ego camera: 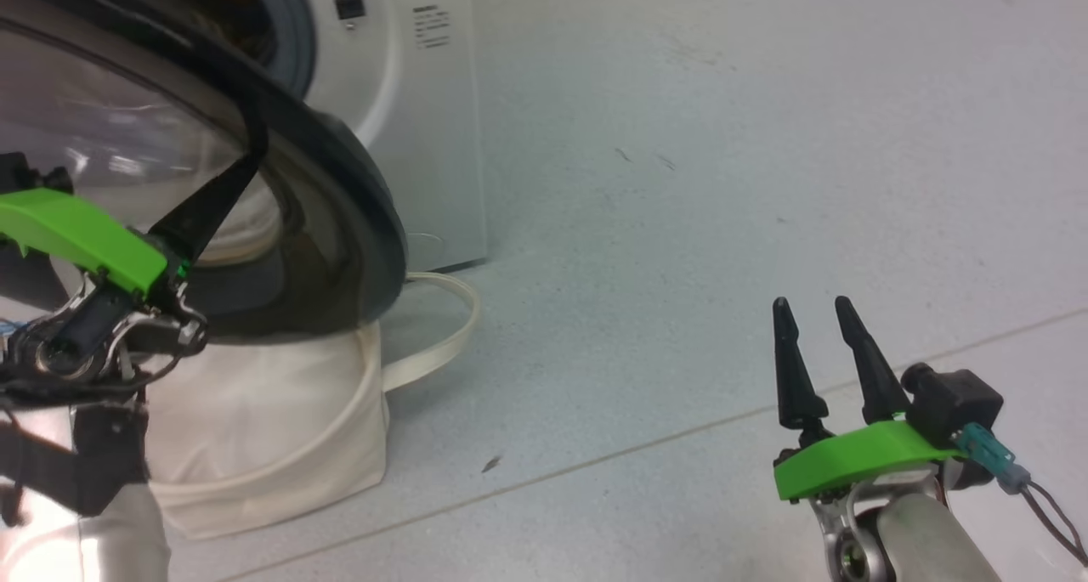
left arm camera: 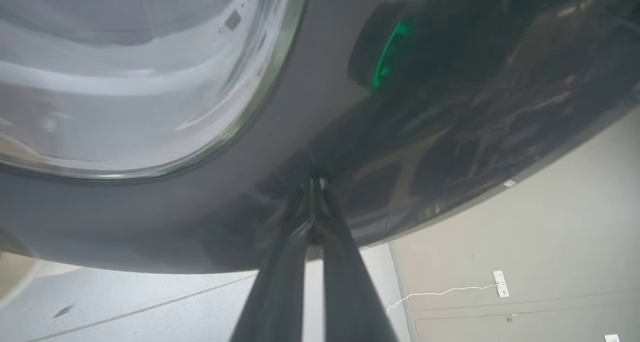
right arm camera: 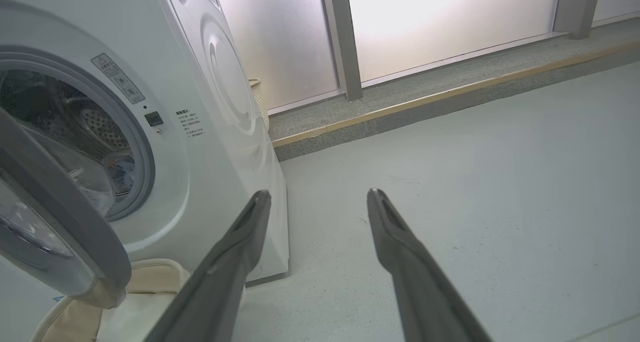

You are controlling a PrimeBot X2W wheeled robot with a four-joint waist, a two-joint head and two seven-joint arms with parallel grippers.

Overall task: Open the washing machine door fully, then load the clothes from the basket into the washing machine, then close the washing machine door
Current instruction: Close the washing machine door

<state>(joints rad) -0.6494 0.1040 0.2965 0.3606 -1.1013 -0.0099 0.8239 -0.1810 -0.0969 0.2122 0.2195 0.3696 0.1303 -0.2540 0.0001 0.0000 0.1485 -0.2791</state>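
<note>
Left gripper (left arm camera: 314, 183): fingers pressed together, pinching nothing; tips set against the dark glossy band of the door, beside its glass bowl.
Washing machine door (ego camera: 357, 191): partly open, swung out over the basket; judged not yet fully open.
Basket (ego camera: 280, 412): on the floor in front of the machine, directly under the door's lower rim; whether touching or just clear, you cannot tell. Its contents are partly hidden by the door.
Loop handle (ego camera: 450, 310): juts out past the door's edge, lying near the machine's base.
Washing machine (ego camera: 425, 123): white front-loader, mouth uncovered, perforated steel drum (right arm camera: 85, 122) in sight.
Right gripper (ego camera: 810, 303): fingers spread, empty, over bare floor (ego camera: 722, 183), well apart from machine and basket.
Risk, slip: you push with closed tips on a slick curved surface; with no hold they may skid off, and the door may swing back.
Risk, snag: the door's lower rim may catch the basket's rim or handle, dragging or tipping it.
Risk, access: while the door hangs over the basket, your reach into it is blocked.
</note>
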